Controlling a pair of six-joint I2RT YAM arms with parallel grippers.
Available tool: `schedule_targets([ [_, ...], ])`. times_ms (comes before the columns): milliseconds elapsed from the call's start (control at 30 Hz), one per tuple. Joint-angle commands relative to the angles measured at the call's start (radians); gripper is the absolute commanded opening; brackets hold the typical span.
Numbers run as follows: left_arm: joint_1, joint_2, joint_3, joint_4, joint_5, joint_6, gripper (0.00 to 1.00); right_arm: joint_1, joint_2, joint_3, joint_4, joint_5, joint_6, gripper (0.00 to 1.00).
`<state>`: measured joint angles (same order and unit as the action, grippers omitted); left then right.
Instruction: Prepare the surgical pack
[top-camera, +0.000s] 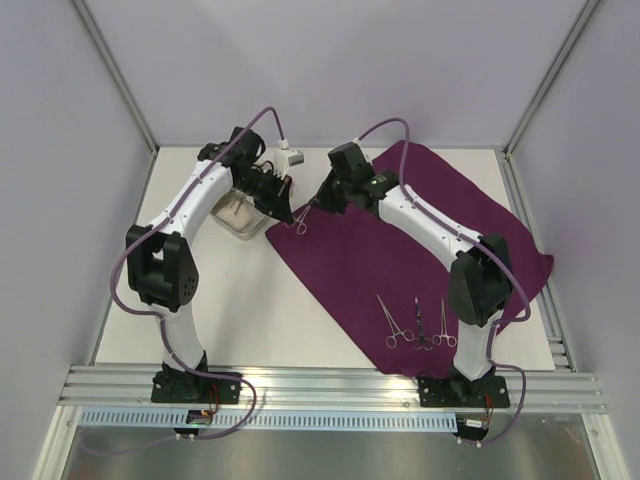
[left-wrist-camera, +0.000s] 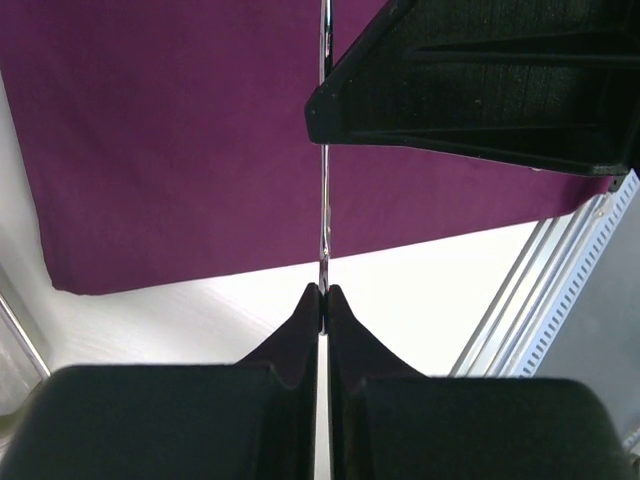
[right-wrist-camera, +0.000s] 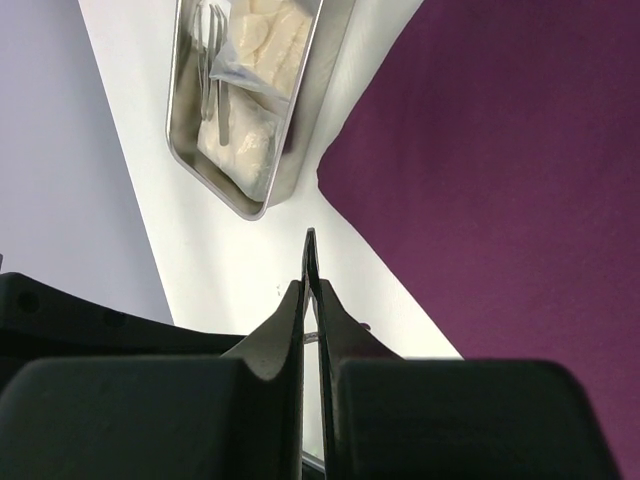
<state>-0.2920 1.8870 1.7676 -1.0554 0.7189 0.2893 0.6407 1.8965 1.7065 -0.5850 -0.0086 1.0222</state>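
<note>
White table (top-camera: 300, 330) between pale walls carries everything. Off the left corner of the cloth (top-camera: 370, 260) sits the tray (right-wrist-camera: 287, 165), its long side angled toward that corner, with gauze (right-wrist-camera: 245, 145) inside. Just right of the tray, the left pincer (left-wrist-camera: 323, 292) is pinched tight on a clamp (left-wrist-camera: 323, 200) above the same corner. Seen edge-on, the clamp runs straight away from those fingers to the right pincer (right-wrist-camera: 310, 285), whose fingers are likewise pressed together on it. Its rings hang over the cloth's corner. On the near part of the cloth, three clamps (top-camera: 422, 325) lie side by side, rings toward the near edge, tips away.
</note>
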Motion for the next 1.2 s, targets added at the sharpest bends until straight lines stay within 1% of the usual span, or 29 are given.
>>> schedule_targets([
  [0,-0.003,0.018,0.009,0.002,0.010,-0.007,0.00,0.004,-0.034,-0.010,0.037,-0.021,0.000,0.01],
  [33,0.002,0.023,0.012,-0.008,-0.002,-0.006,0.00,0.004,-0.033,-0.010,0.036,-0.027,-0.004,0.05],
  [67,0.010,0.029,0.018,-0.012,-0.016,-0.009,0.00,-0.001,-0.031,-0.008,0.034,-0.037,-0.007,0.13],
  [100,0.017,0.037,0.024,-0.018,-0.036,-0.007,0.00,-0.004,-0.028,-0.007,0.036,-0.051,-0.010,0.32],
  [133,0.034,0.056,0.045,-0.040,-0.054,-0.007,0.00,-0.007,-0.024,-0.008,0.034,-0.076,-0.010,0.39],
  [200,0.092,0.089,0.093,-0.076,-0.056,-0.012,0.00,-0.016,-0.025,-0.013,0.039,-0.093,-0.027,0.51],
  [300,0.171,0.116,0.141,-0.113,-0.085,0.028,0.00,-0.019,-0.036,-0.018,0.047,-0.102,-0.066,0.53],
  [467,0.284,0.165,0.210,-0.150,-0.142,0.111,0.00,-0.019,-0.054,-0.045,0.050,-0.097,-0.093,0.53],
  [600,0.362,0.239,0.295,-0.155,-0.164,0.122,0.00,-0.024,-0.050,-0.062,0.048,-0.114,-0.097,0.53],
  [800,0.386,0.345,0.420,-0.207,-0.182,0.181,0.00,-0.021,-0.042,-0.079,0.030,-0.129,-0.112,0.52],
  [933,0.389,0.380,0.441,-0.226,-0.165,0.221,0.00,-0.022,-0.042,-0.085,0.014,-0.128,-0.122,0.52],
  [1167,0.404,0.432,0.477,-0.227,-0.148,0.223,0.00,-0.022,-0.051,-0.097,-0.001,-0.129,-0.128,0.51],
])
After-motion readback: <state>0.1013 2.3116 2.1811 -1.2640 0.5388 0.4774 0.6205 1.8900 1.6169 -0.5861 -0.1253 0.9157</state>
